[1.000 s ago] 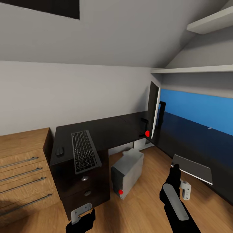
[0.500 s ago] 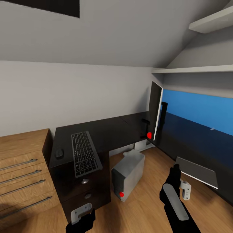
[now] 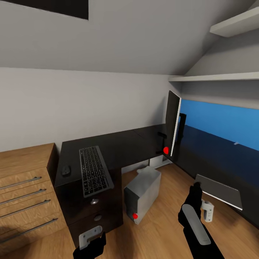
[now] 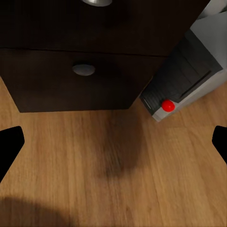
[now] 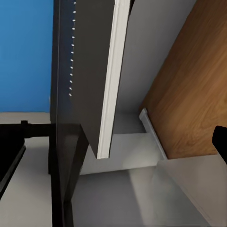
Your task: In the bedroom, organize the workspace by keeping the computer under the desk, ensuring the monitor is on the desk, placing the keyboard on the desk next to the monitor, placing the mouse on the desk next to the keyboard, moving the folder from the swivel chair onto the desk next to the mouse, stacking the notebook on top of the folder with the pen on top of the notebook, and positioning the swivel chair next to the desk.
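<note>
arms: glossy black; rounded shells
right forearm [image 3: 194,223]: long grey oval inlay
wrists: pale grey brackets with bolt holes

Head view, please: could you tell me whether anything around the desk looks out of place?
Yes. The keyboard lies slightly skewed, and its near end overhangs the front edge of the desk, above the drawers. The computer stands angled on the floor, partly out from under the desk.

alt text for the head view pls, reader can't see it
A glossy black L-shaped desk holds a keyboard, a small mouse beside it and a monitor seen edge-on at the corner. A grey computer stands on the wood floor by the drawers, and a flat grey notebook lies on the desk's edge beyond the right pincer.
</note>
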